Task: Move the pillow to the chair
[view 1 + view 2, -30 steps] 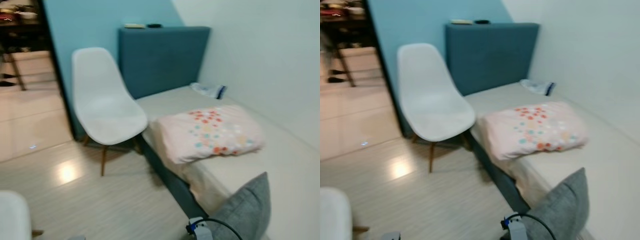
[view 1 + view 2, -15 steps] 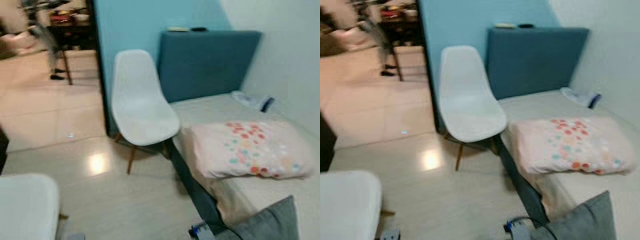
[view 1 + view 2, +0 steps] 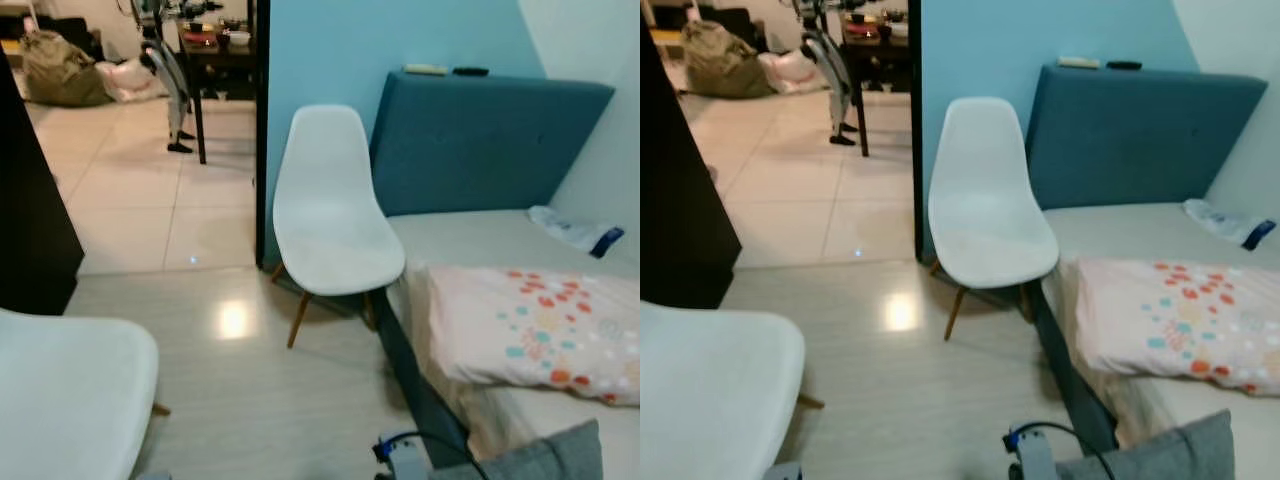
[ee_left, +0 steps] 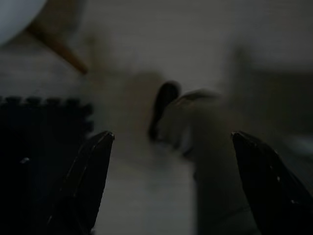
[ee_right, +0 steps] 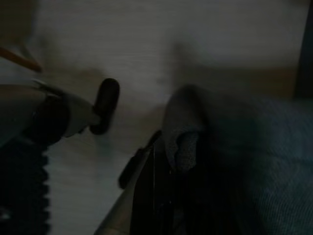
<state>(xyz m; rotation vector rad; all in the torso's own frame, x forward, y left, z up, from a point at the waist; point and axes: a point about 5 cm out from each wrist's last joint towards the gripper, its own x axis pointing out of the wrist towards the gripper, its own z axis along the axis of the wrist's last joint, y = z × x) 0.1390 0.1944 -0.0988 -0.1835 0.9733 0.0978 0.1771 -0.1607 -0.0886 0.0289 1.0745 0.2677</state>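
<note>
A grey pillow (image 3: 548, 462) shows at the bottom right of the eye views, held low in front of me. In the right wrist view my right gripper (image 5: 168, 193) is shut on a bunched fold of that grey pillow (image 5: 239, 161) above the floor. The white shell chair (image 3: 335, 215) with wooden legs stands ahead, beside the bed's corner and against the blue wall. My left gripper (image 4: 172, 137) hangs open over the floor with nothing between its fingers.
A bed (image 3: 470, 232) with a blue headboard (image 3: 480, 140) lies on the right, carrying a pink spotted pillow (image 3: 535, 325). A second white chair (image 3: 65, 395) is close at the bottom left. A dark cabinet (image 3: 30, 200) and a doorway to a tiled room are on the left.
The camera has swung left: the white chair and bed have slid right in the picture, and the doorway and near white chair have come into view. The grey pillow stays low right.
</note>
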